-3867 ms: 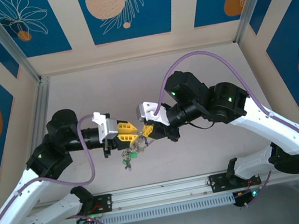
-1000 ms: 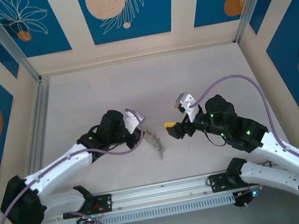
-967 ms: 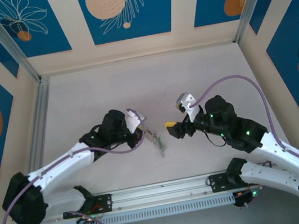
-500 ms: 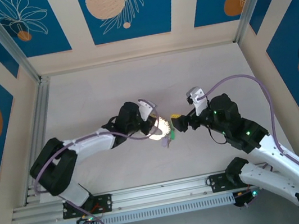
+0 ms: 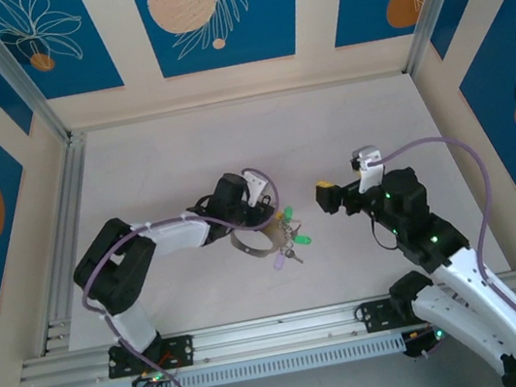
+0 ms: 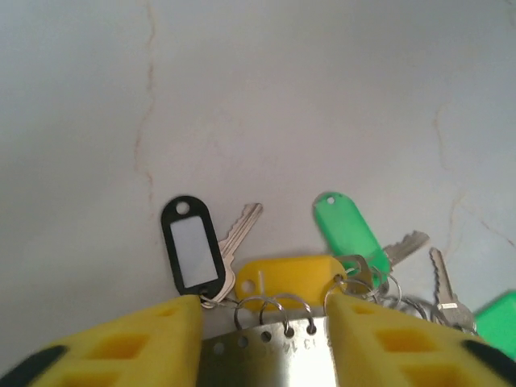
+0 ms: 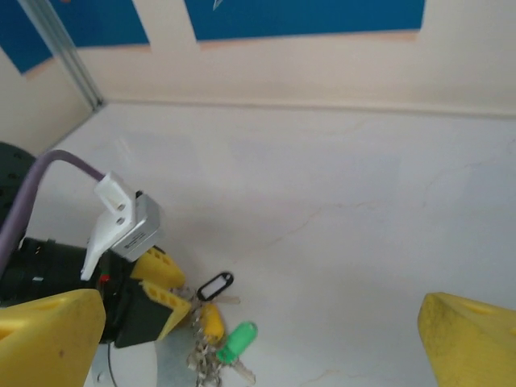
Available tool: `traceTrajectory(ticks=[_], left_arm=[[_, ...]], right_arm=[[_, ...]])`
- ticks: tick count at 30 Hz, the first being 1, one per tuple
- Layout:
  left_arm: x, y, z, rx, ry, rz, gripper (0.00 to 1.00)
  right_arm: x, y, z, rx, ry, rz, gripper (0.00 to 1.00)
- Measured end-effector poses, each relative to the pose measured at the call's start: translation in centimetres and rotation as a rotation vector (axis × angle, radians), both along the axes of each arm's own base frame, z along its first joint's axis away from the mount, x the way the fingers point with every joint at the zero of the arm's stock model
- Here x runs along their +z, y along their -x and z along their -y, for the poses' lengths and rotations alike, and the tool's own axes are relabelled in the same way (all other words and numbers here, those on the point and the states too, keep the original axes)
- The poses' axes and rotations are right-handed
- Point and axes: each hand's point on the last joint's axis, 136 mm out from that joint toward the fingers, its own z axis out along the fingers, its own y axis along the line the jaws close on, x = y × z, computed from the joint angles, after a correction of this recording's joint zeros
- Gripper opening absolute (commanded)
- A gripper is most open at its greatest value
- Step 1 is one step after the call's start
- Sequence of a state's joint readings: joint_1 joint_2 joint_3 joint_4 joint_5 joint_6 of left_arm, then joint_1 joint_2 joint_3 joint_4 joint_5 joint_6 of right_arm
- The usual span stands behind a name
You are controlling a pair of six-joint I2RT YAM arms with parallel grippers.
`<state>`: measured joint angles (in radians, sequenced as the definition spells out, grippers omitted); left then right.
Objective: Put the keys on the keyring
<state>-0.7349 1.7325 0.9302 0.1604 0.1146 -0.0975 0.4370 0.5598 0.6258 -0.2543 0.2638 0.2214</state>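
Your bench is a pale, matte slab crossed by fine hairline cracks. Over its right half the right gripper hangs with its blocky yellow fingers spread wide and nothing between them.

Near the middle, the left gripper is low on the bench, its ribbed yellow fingers standing apart on either side of the keyring. From the left wrist the keyring looks like a flat, dull grey metal band with a row of small punched holes. You cannot tell from here whether the fingers press on its edges or merely flank it.

Thin wire split rings run through those holes and carry the cluster fanned flat on the bench:
- a glossy yellow oblong tag
- a translucent green tag
- several small silver notched keys

The keys lie at the cluster's left end: a black-framed, rounded rectangular tag with a white insert, joined to a small silver key. They sit just beside the yellow tag, with the joined end touching the left finger's tip.
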Motion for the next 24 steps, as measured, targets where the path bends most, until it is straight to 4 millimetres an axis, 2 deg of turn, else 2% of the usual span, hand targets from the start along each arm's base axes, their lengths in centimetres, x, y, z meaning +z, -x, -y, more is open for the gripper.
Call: traceTrajectory(ticks=[2, 3, 5, 7, 9, 11, 16, 19, 24], left_arm=[[2.3, 0.5, -0.4, -0.005, 0.015, 0.022, 0.90], [4.1, 0.7, -0.7, -0.004, 0.031, 0.045, 0.99], [7.6, 1.3, -1.6, 0.006, 0.067, 0.104, 1.00], [10.7, 2.1, -3.4, 0.034, 0.102, 0.175, 1.00], [12.0, 2.8, -5.9, 0.091, 0.123, 0.223, 1.00], [11.9, 2.9, -9.0, 0.189, 0.120, 0.243, 1.00], [9.3, 1.7, -17.3, 0.513, 0.021, 0.242, 1.00], [8.8, 0.8, -20.6, 0.639, -0.022, 0.262, 1.00], [7.6, -0.6, -24.2, 0.775, -0.098, 0.325, 1.00]], right_arm=[[0.9, 0.3, 1.1, -0.038, -0.019, 0.036, 0.99], [1.2, 0.4, 1.7, -0.061, -0.026, 0.053, 1.00], [1.1, 0.4, 2.8, -0.108, -0.034, 0.066, 0.99], [0.0, 0.1, 3.8, -0.155, -0.029, 0.060, 0.99], [-1.7, -0.5, 4.6, -0.193, -0.016, 0.038, 0.99], [-3.8, -1.2, 5.4, -0.234, -0.005, 0.007, 0.99], [-9.0, -3.4, 7.3, -0.309, 0.020, -0.059, 1.00], [-11.5, -4.7, 8.2, -0.336, 0.025, -0.110, 0.99], [-13.7, -6.8, 8.4, -0.319, 0.031, -0.138, 0.99]])
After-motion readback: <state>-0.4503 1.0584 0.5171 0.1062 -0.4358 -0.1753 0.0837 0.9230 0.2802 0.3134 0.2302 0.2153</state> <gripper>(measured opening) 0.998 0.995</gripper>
